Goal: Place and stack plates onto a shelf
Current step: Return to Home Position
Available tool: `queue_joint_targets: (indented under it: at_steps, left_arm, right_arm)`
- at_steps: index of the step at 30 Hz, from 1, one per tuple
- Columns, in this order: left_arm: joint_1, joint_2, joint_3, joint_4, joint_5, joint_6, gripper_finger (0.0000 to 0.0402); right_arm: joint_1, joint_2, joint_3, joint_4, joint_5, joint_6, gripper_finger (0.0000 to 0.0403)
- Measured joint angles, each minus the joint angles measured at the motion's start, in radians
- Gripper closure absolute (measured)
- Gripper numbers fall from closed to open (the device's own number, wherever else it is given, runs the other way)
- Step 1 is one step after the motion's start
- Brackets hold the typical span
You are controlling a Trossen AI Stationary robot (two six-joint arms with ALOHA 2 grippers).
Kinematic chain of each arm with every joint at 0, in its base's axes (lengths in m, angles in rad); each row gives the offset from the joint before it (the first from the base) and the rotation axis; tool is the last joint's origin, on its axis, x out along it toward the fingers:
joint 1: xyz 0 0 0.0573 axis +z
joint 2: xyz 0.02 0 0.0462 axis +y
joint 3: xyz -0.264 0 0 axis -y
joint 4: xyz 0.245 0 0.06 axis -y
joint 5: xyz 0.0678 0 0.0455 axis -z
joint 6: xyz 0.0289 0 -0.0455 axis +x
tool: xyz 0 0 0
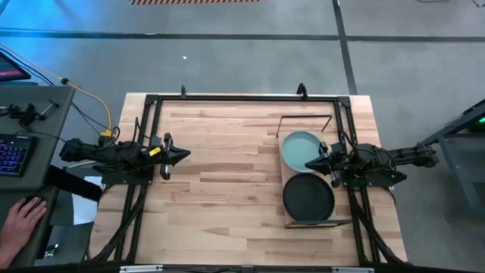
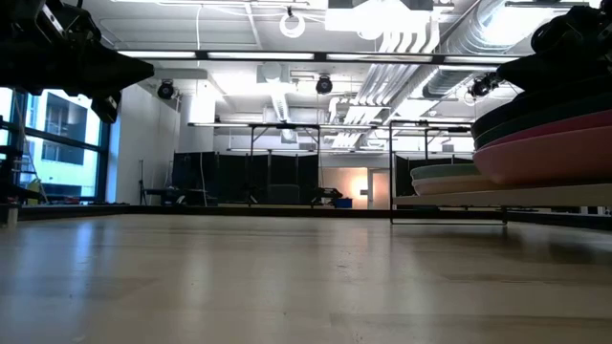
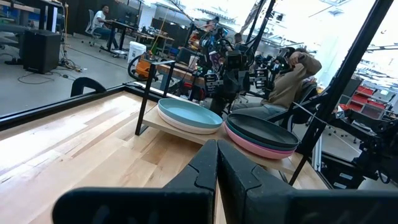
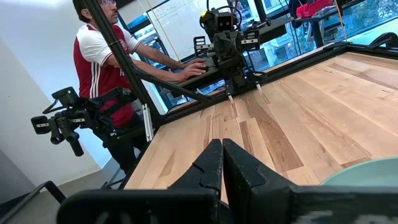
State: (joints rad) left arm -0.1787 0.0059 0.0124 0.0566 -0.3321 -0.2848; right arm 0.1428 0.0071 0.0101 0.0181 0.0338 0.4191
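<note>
The shelf (image 1: 291, 182), a light-wood board in a black wire frame, stands on the table's right side. Two stacks of plates rest on it. The far stack has the pale teal plate (image 1: 299, 148) on top, resting on a cream one (image 3: 180, 123). The near stack has a dark plate (image 1: 308, 199) on top, with pink plates (image 3: 261, 147) under it. My right gripper (image 1: 311, 163) is shut and empty above the teal plate's near right rim. My left gripper (image 1: 182, 155) is shut and empty, raised over the table's left side.
The bare plank tabletop (image 1: 227, 189) lies between the two arms. A black frame (image 1: 242, 97) runs along the table's edges. A person's hand (image 1: 23, 220) rests at a desk with a keyboard beyond the table's left edge; the person (image 4: 102, 68) also shows in the right wrist view.
</note>
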Motion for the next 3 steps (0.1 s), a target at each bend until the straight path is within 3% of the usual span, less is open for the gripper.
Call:
queue_joint_targets:
  at_steps: [3]
  left_arm:
    - [0.0, 0.0, 0.0, 0.0, 0.0, 0.0, 0.0401]
  right_arm:
    - [0.0, 0.0, 0.0, 0.0, 0.0, 0.0, 0.0402]
